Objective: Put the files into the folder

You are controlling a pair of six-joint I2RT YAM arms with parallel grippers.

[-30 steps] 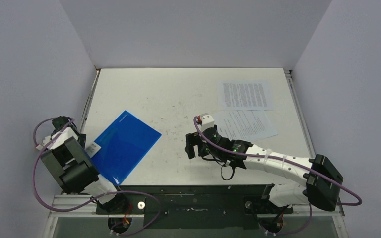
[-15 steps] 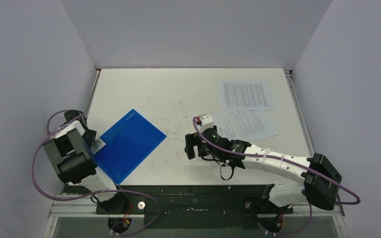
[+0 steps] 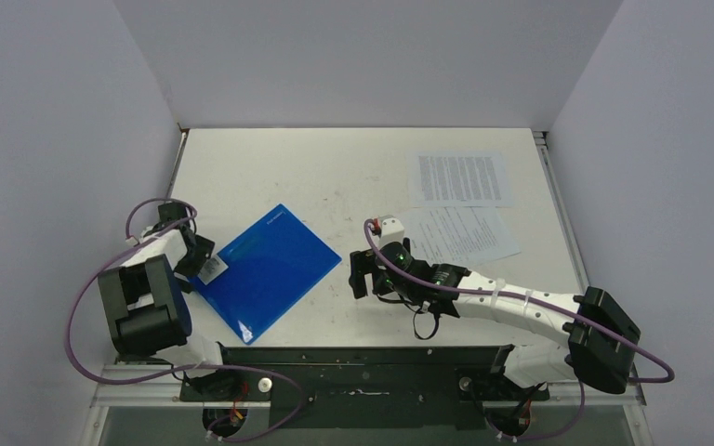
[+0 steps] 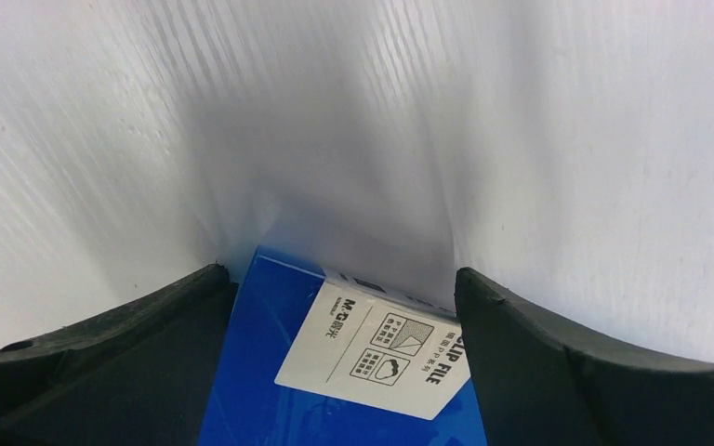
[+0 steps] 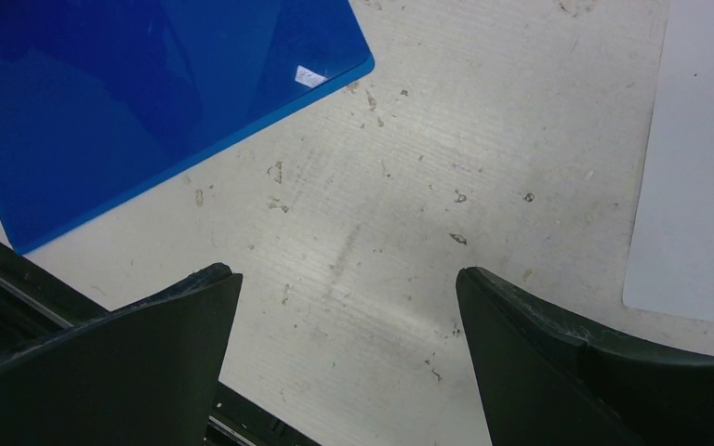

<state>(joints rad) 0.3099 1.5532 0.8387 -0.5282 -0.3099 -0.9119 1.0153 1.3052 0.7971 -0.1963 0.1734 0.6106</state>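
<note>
Item: folder [image 3: 270, 271], closed, flat on the near-left part of the table [image 3: 335, 167]. Since a second before, it had slid rightward along with the left gripper [image 3: 203, 260], whose fingers stood apart on either side of its labelled left corner. Its long axis ran near-left to far-right, with the label [image 4: 376, 348] at the left end. The right gripper [image 3: 361, 274], jaws wide and empty, hung unmoved over bare table between the folder and the files, upper sheet [image 3: 460, 178] and lower sheet [image 3: 460, 234], at far right.

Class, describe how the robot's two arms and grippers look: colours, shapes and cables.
The left arm and right arm both have white links and boxy black joint housings, each trailed by a looping purple cable. The left gripper and right gripper have broad matte black fingers with blunt tips.
</note>
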